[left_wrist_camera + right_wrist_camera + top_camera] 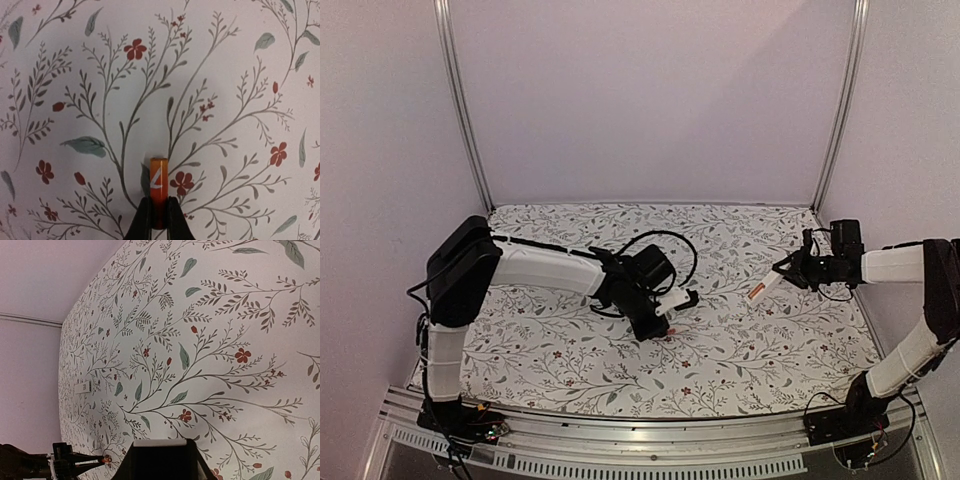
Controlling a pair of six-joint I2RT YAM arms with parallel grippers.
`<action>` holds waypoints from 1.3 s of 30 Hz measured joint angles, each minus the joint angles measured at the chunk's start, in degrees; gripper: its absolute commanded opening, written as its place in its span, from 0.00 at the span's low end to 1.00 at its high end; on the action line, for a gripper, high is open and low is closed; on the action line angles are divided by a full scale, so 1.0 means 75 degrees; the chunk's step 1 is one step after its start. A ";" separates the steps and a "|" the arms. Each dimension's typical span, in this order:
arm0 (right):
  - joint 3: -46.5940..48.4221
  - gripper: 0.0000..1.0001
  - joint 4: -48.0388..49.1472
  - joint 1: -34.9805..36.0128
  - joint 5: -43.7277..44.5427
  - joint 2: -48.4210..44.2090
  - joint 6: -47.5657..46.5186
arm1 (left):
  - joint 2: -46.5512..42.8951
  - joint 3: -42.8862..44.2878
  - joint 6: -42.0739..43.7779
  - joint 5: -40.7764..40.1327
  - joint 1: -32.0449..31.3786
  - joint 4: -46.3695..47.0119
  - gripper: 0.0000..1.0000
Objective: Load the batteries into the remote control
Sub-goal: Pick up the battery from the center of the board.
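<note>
My left gripper [665, 333] is low over the middle of the flowered mat and shut on one orange-red battery [669, 336]. In the left wrist view the battery [159, 187] sticks out forward from between the black fingertips [143, 220], just above the mat. My right gripper [788, 272] is raised at the right and shut on the white remote control [768, 284], which points down-left toward the middle. A small orange-red spot shows at its free end. In the right wrist view only the remote's white edge [160, 442] shows between the dark fingers [125, 465].
A flowered mat [770, 350] covers the table. A small white rectangular piece [82, 387] lies on the mat far from the right gripper. A black cable [670, 240] loops behind the left wrist. Metal frame posts stand at the back corners.
</note>
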 measured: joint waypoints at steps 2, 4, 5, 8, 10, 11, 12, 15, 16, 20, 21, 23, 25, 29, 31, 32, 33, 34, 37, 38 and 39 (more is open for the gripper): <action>0.0015 0.00 -0.0009 0.0233 -0.0105 -0.0012 0.0003 | -0.0396 -0.0592 -0.0114 -0.0204 0.0058 -0.0035 0.05; 0.0023 0.00 -0.0017 0.0393 -0.0219 -0.0012 0.0006 | -0.0705 -0.1099 -0.0233 -0.0356 0.0073 -0.0009 0.13; 0.0026 0.00 -0.0015 0.0472 -0.0297 -0.0012 0.0017 | -0.0828 -0.1297 -0.0309 -0.0423 0.0073 0.0064 0.16; 0.0026 0.00 -0.0003 0.0577 -0.0510 -0.0012 0.0044 | -0.0941 -0.1507 -0.0443 -0.0580 0.0050 0.0187 0.21; 0.0026 0.00 0.0058 0.0615 -0.0702 -0.0012 0.0085 | -0.0944 -0.1515 -0.0472 -0.0705 0.0012 0.0219 0.23; 0.0026 0.00 0.0108 0.0621 -0.0784 -0.0012 0.0108 | -0.0944 -0.1513 -0.0501 -0.0766 -0.0003 0.0224 0.23; 0.0026 0.00 0.0204 0.0624 -0.0898 -0.0012 0.0160 | -0.0944 -0.1513 -0.0527 -0.0810 -0.0012 0.0224 0.23; 0.0023 0.00 0.0449 0.0650 -0.1125 -0.0012 0.0283 | -0.0944 -0.1504 -0.0551 -0.0912 -0.0032 0.0221 0.22; 0.0023 0.00 0.0519 0.0667 -0.1195 -0.0012 0.0332 | -0.0944 -0.1504 -0.0551 -0.0941 -0.0044 0.0221 0.21; 0.0023 0.00 0.0772 0.0790 -0.1405 -0.0009 0.0452 | -0.0959 -0.1513 -0.0542 -0.1049 -0.0052 0.0230 0.09; 0.0020 0.00 0.0842 0.0857 -0.1460 0.0000 0.0481 | -0.0976 -0.1539 -0.0527 -0.1084 -0.0055 0.0242 0.07; 0.0015 0.00 0.0973 0.0979 -0.1524 0.0041 0.0545 | -0.1049 -0.1632 -0.0554 -0.1099 -0.0067 0.0294 0.04; -0.0009 0.00 0.1139 0.1142 -0.1571 0.0114 0.0612 | -0.1189 -0.1789 -0.0589 -0.1067 -0.0067 0.0289 0.01; -0.0114 0.00 0.1582 0.1533 -0.1682 0.0329 0.0804 | -0.1664 -0.2130 -0.0801 -0.0828 -0.0067 0.0198 0.00; -0.0160 0.00 0.1839 0.1757 -0.1699 0.0490 0.0927 | -0.1999 -0.2186 -0.0988 -0.0641 -0.0067 0.0192 0.00; -0.0195 0.00 0.1996 0.1862 -0.1705 0.0568 0.0994 | -0.2162 -0.2189 -0.1087 -0.0560 -0.0067 0.0219 0.00; -0.0230 0.00 0.2165 0.1970 -0.1708 0.0647 0.1072 | -0.2302 -0.2183 -0.1157 -0.0490 -0.0067 0.0256 0.00; -0.0254 0.00 0.2328 0.2060 -0.1714 0.0726 0.1139 | -0.2448 -0.2177 -0.1291 -0.0405 -0.0067 0.0300 0.00; -0.0265 0.00 0.2967 0.2355 -0.1731 0.1081 0.1443 | -0.2681 -0.2087 -0.1652 -0.0245 -0.0067 0.0388 0.00; -0.0265 0.00 0.3191 0.2445 -0.1740 0.1207 0.1539 | -0.2684 -0.2028 -0.1789 -0.0201 -0.0067 0.0420 0.00; -0.0265 0.00 0.3448 0.2530 -0.1749 0.1341 0.1667 | -0.2681 -0.1988 -0.1912 -0.0172 -0.0067 0.0455 0.00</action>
